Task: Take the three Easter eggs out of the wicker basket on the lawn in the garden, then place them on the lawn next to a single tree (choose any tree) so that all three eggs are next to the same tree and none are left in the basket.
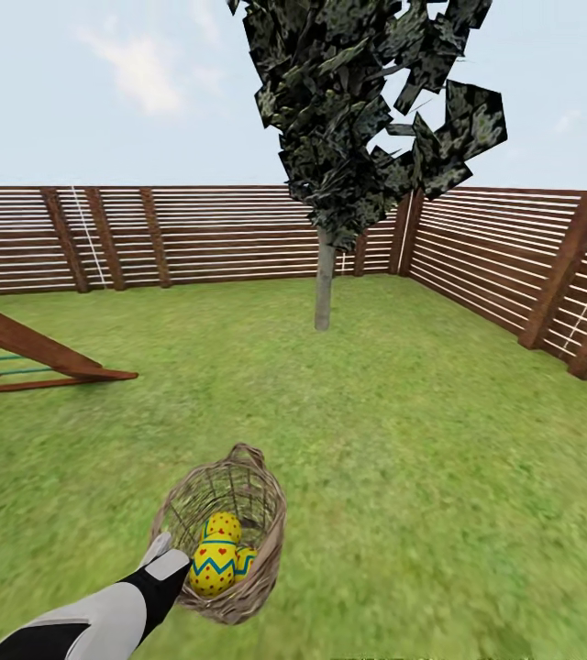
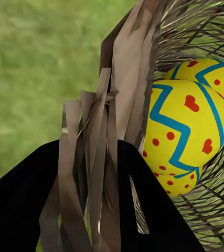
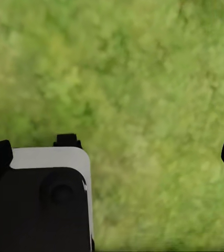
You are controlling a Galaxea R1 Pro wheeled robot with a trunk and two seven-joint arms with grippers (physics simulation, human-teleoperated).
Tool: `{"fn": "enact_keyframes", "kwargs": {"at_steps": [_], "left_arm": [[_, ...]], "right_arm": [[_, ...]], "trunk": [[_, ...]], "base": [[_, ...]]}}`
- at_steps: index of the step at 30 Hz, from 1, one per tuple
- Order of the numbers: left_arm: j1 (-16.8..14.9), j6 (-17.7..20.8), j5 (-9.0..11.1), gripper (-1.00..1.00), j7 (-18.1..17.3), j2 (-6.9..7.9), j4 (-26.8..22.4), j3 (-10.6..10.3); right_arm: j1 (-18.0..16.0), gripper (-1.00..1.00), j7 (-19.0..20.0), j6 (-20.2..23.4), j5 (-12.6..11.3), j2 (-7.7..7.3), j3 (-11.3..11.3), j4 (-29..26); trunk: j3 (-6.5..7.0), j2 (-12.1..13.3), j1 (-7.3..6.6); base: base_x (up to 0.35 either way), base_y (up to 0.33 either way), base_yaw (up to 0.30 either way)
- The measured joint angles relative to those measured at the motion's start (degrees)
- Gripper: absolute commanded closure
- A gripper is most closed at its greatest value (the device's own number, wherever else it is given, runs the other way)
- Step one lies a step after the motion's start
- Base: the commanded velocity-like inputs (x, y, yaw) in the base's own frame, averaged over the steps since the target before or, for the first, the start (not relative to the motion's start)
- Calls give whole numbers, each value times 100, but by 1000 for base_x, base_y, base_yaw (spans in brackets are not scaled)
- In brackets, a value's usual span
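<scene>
1. Head view: the left claw (image 1: 172, 570) grips the near rim of the basket (image 1: 255, 513), which is tipped with its mouth toward the robot, over the lawn (image 1: 404, 440) in the near middle. The eggs (image 1: 213, 564) are inside it, at least three by the look of it. The tree (image 1: 324, 284) stands far off, slightly right, by the fence (image 1: 193, 234). A wooden frame (image 1: 27, 353) lies to the left.

2. Left wrist view: the claw (image 2: 93, 173) is clenched on the basket's rim strands (image 2: 114, 115), a finger (image 2: 148, 210) on each side. The eggs (image 2: 188, 128) sit just past the rim. The step seems to be carrying the basket to the tree; it would go best with the mouth tilted up, so nothing rolls out, and a steady grip on the thin twigs.

3. Right wrist view: the right claw (image 3: 112, 152) is spread wide, holding nothing, above the grass (image 3: 143, 79). It could lift the eggs out near the trunk.
</scene>
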Motion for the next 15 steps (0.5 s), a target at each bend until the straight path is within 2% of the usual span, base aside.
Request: {"fn": "enact_keyframes", "kwargs": {"at_steps": [5, 13, 15], "left_arm": [[1, -2, -4, 100, 2, 1, -1, 1], [1, 0, -15, 100, -3, 1, 2, -10], [0, -4, -31, 100, -5, 1, 2, -10]], "right_arm": [[-1, -100, 0, 1, 1, 1, -2, 1], [0, -100, 9, 12, 12, -6, -2, 14], [0, -100, 1, 11, -4, 2, -3, 18]], "trunk": [[0, 0, 0], [0, -1, -2], [0, 0, -2]], "base": [[26, 0, -12], [160, 0, -1], [166, 0, -180]]}}
